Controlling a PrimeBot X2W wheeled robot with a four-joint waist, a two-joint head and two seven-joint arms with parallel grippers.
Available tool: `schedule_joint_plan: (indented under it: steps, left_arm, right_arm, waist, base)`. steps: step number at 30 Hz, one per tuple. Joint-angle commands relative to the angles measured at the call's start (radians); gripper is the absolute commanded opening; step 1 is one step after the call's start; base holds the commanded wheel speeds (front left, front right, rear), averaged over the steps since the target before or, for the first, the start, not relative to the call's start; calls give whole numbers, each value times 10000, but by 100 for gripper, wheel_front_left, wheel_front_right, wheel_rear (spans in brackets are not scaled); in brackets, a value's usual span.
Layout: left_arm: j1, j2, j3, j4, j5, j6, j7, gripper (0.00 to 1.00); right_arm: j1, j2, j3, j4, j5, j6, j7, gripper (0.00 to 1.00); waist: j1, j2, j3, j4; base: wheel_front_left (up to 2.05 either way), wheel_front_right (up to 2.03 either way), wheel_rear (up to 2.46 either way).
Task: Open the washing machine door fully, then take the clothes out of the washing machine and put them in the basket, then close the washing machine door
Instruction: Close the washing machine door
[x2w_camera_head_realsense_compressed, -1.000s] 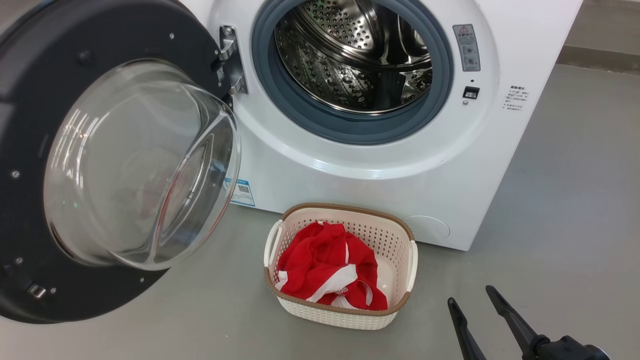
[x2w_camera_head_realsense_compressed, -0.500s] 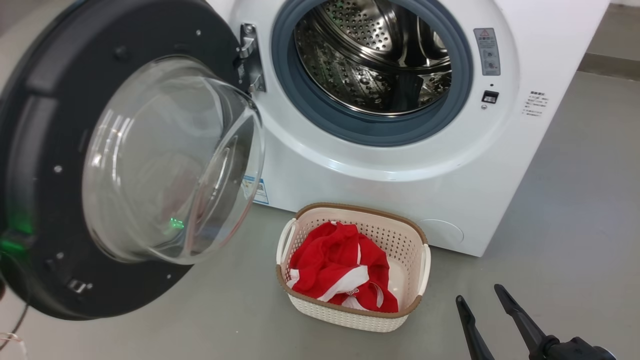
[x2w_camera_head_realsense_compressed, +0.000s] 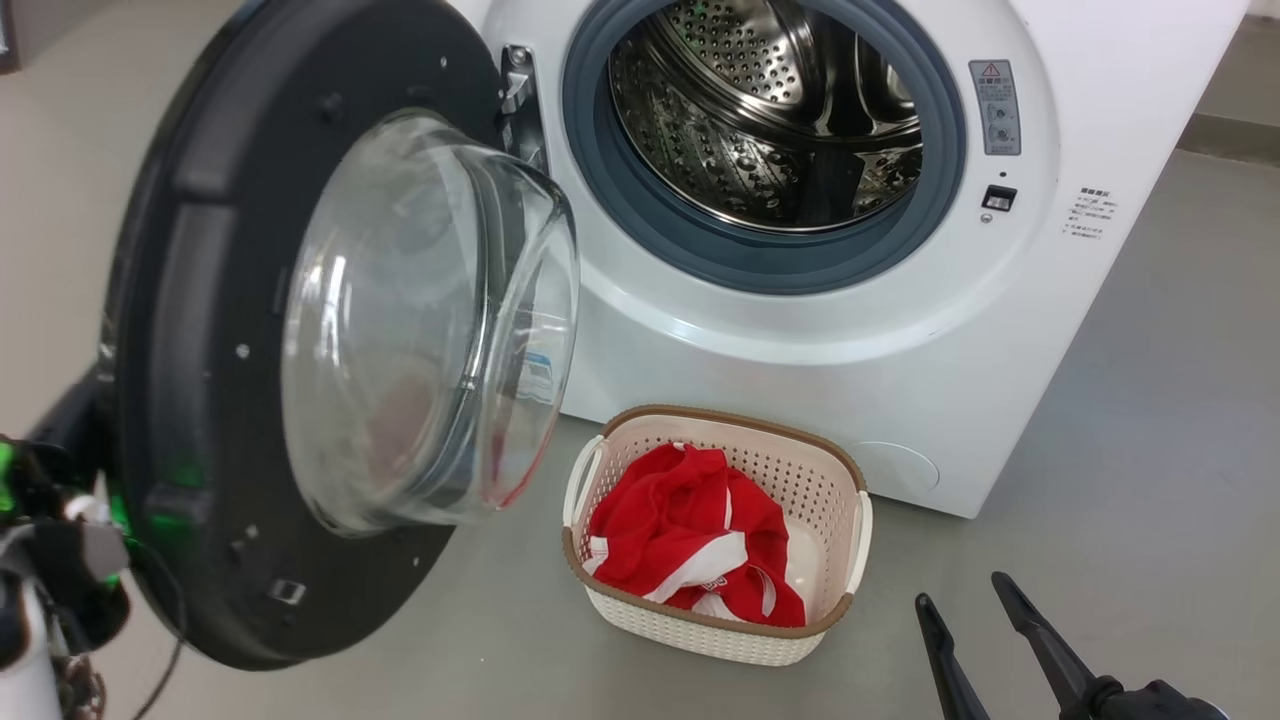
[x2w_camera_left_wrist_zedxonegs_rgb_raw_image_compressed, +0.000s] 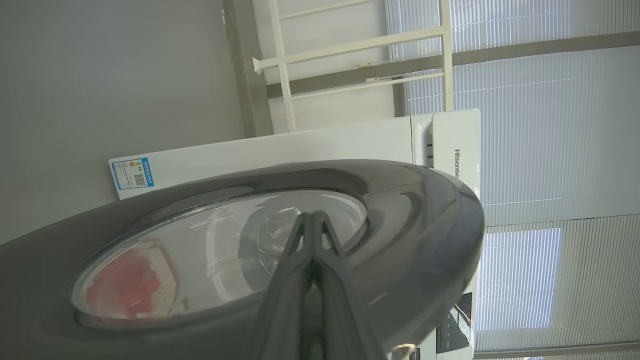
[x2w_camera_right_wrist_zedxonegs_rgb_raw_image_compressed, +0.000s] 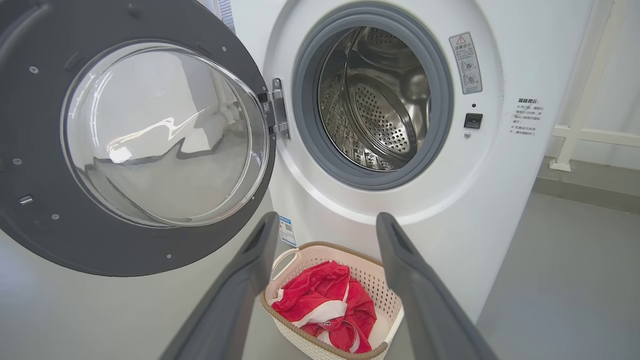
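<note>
The washing machine (x2w_camera_head_realsense_compressed: 800, 350) stands with its steel drum (x2w_camera_head_realsense_compressed: 770, 110) bare. Its door (x2w_camera_head_realsense_compressed: 200, 330), black-rimmed with a bulging glass bowl (x2w_camera_head_realsense_compressed: 430, 320), hangs half swung on the left hinge. The red and white clothes (x2w_camera_head_realsense_compressed: 690, 545) lie in the cream basket (x2w_camera_head_realsense_compressed: 800, 470) on the floor before the machine. My left gripper (x2w_camera_left_wrist_zedxonegs_rgb_raw_image_compressed: 312, 216) is shut, its tips over the outer face of the door (x2w_camera_left_wrist_zedxonegs_rgb_raw_image_compressed: 410, 210); whether they touch it I cannot tell. My left arm (x2w_camera_head_realsense_compressed: 60, 500) shows behind the door. My right gripper (x2w_camera_head_realsense_compressed: 960, 590) is open and holds nothing, right of the basket (x2w_camera_right_wrist_zedxonegs_rgb_raw_image_compressed: 372, 280).
Grey floor (x2w_camera_head_realsense_compressed: 1150, 420) spreads to the right of the machine and around the basket. A white frame (x2w_camera_right_wrist_zedxonegs_rgb_raw_image_compressed: 580, 130) and a low kerb stand behind the machine's right side. Window blinds (x2w_camera_left_wrist_zedxonegs_rgb_raw_image_compressed: 550, 150) are behind the machine in the left wrist view.
The door has swung toward the machine's opening and now stands more edge-on. My left arm has come into view behind it. The head camera has shifted; basket and right gripper hold still.
</note>
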Motion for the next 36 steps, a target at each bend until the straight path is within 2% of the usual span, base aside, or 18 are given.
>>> schedule_joint_plan:
  steps: [1, 10, 18, 25, 36]
  left_arm:
    - [104, 81, -28, -717, -130, 210, 279, 0]
    - [974, -381, -409, -2712, -565, 925, 537, 0]
    - [1535, -529, -952, -3901, -1201, 1370, 380, 0]
    - [1813, -549, -1500, -4346, -1877, 1506, 155, 0]
    - [2044, -552, -2582, -4701, -2785, 1468, -533, 0]
  right_arm:
    - [-162, -89, 247, -208, 131, 27, -114, 100]
    - [-211, -89, 209, -127, 191, 27, -210, 100]
    - [-241, -89, 192, -37, 228, 27, -270, 100]
    - [-246, -89, 221, 4, 264, 27, -304, 100]
    - [-241, -89, 241, 73, 310, 27, -353, 100]
  waist:
    - [0, 0, 10, -30]
    - [0, 0, 66, -61]
    - [0, 0, 74, -51]
    - [0, 0, 58, -109]
    - [0, 0, 73, -276]
  base:
    - [0, 0, 0]
    - [0, 0, 0]
    - [0, 0, 0]
    - [0, 0, 0]
    - [0, 0, 0]
